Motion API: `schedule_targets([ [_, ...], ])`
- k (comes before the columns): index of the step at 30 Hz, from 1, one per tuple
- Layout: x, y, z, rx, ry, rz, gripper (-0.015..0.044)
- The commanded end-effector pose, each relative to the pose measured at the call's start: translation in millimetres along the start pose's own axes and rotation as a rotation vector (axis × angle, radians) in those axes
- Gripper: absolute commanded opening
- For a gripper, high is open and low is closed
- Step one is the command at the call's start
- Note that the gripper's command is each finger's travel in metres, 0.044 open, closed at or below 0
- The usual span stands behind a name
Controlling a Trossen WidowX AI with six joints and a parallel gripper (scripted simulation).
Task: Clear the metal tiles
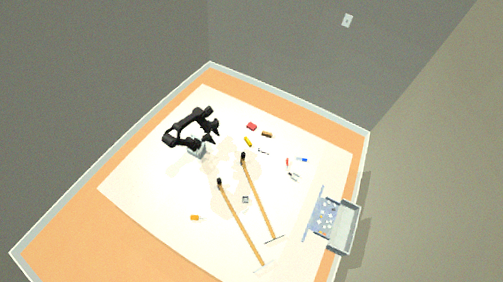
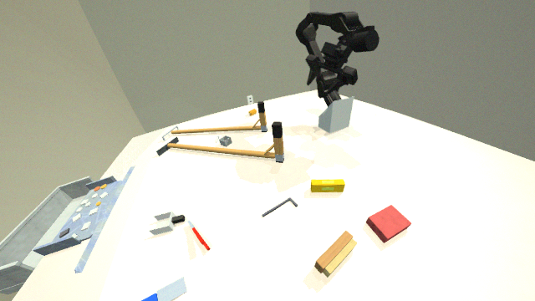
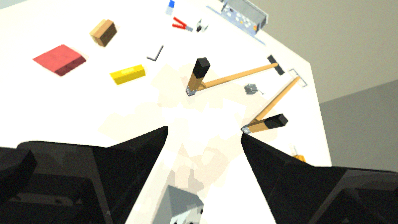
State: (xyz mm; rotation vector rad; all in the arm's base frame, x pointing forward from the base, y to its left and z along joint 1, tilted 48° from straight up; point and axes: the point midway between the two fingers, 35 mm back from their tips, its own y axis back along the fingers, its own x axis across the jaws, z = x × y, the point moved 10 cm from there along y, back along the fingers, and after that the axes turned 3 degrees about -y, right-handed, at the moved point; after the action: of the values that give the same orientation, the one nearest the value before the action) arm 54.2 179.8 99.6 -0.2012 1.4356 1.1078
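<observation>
Two long scrapers lie on the white table, each with a wooden shaft and an upright black handle. One scraper (image 1: 258, 198) (image 2: 217, 150) (image 3: 235, 76) has a dark blade. The other scraper (image 1: 240, 225) (image 2: 213, 130) (image 3: 275, 102) has a pale blade. The steel bench plate (image 1: 313, 232) (image 2: 106, 201) sits at the table edge with several small white and orange tiles (image 1: 326, 219) (image 2: 85, 205) on it. The grey catch box (image 1: 353, 228) (image 2: 29, 221) adjoins its far end. My gripper (image 1: 213, 135) (image 2: 311, 77) (image 3: 205, 133) is open and empty, raised above the table near the arm's base, well short of both handles.
A red block (image 2: 388, 222) (image 3: 59, 58), a yellow block (image 2: 328, 185) (image 3: 128, 74), a wooden block (image 2: 336, 252), an allen key (image 2: 278, 206) and a red tool (image 2: 200, 237) lie scattered. A small grey cube (image 2: 225, 140) sits between the scrapers. The grey pedestal (image 2: 336, 114) holds the arm.
</observation>
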Motion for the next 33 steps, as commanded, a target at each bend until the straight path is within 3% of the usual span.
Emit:
schedule_targets([
  [1, 0, 0, 0, 0.0, 0.0, 0.0, 0.0426],
  [33, -30, 74, 60, -0.076, 0.081, 0.074, 0.044],
])
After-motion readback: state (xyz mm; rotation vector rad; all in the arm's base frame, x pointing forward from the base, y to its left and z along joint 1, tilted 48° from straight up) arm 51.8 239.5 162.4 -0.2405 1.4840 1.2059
